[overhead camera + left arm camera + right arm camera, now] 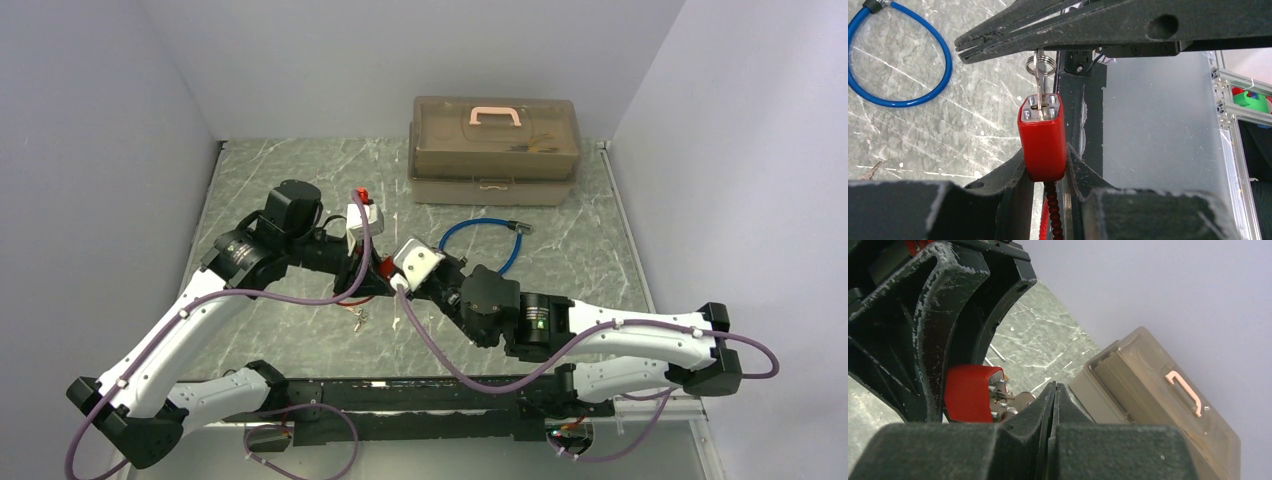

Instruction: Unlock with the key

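Left gripper [1044, 172]: jaws clamp red lock [1042, 140].
Right gripper [963, 50]: jaws shut beside key [1038, 82], seated in lock.
Nearby: blue cable [480, 235]; toolbox [494, 150] at far edge.

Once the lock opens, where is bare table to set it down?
Bare patches: the far-left corner beside the toolbox, and the right strip between the blue cable and the table edge. Crowded: the centre, where the left gripper holds the red lock, the right gripper is shut beside the key, loose keys below.
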### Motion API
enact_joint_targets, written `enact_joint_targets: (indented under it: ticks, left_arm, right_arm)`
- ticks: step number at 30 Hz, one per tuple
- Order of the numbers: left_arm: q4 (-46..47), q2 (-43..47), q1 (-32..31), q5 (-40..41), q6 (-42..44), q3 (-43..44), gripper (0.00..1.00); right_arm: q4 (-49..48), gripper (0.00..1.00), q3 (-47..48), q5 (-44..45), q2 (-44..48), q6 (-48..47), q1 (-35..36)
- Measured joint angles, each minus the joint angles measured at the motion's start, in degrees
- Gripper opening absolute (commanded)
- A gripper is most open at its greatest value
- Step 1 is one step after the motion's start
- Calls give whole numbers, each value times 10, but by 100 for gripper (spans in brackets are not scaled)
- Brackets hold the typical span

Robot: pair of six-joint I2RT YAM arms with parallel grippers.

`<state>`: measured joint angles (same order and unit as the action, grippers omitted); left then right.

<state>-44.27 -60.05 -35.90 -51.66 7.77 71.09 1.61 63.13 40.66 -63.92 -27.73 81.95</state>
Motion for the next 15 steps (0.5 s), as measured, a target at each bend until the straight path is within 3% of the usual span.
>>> enact_joint_targets:
  ticks: [15]
  left_arm:
    - [-26,1,9,2,0,-1,0]
  right_arm:
    - [-79,0,-1,105,-59,-40,44]
